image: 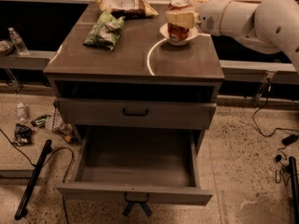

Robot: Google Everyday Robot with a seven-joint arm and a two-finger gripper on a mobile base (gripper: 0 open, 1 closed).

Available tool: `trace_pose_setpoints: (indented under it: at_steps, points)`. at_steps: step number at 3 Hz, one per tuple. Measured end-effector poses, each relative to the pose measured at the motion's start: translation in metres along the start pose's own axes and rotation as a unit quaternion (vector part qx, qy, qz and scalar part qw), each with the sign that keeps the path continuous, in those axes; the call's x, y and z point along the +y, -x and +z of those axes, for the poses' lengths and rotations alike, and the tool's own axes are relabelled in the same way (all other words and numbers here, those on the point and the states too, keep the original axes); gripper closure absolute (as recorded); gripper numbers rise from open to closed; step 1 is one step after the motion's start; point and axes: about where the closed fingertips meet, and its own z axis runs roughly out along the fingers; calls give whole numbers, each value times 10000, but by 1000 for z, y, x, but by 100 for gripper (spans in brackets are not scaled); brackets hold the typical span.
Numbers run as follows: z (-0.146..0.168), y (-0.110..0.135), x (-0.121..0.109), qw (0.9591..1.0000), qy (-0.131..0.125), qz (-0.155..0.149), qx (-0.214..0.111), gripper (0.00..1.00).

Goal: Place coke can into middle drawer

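Observation:
The coke can (pixel 178 31), red with a silver top, is held upright in my gripper above a white bowl (pixel 179 40) at the back right of the cabinet top. My gripper (pixel 180 18) reaches in from the right on a white arm (pixel 243 17) and sits at the can's middle, covering part of it. The middle drawer (pixel 135 193) is pulled out wide below, and its deep grey box shows nothing inside.
The upper drawer front (pixel 135 113) with a black handle is closed. A green snack bag (pixel 105 31) and a tan bag (pixel 125 4) lie on the cabinet top to the left. A water bottle (pixel 17 40), litter, a black pole (pixel 32 178) and cables (pixel 275 139) lie around the floor.

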Motion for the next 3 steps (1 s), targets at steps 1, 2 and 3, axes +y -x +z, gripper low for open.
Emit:
trace_pose_setpoints:
  at_steps: [1, 2, 3]
  points:
    - [-48, 56, 52, 9970, -552, 245, -475, 100]
    - [-73, 54, 99, 9940, -855, 447, -506, 100]
    - [-87, 11, 140, 9920, -1051, 683, -163, 100]
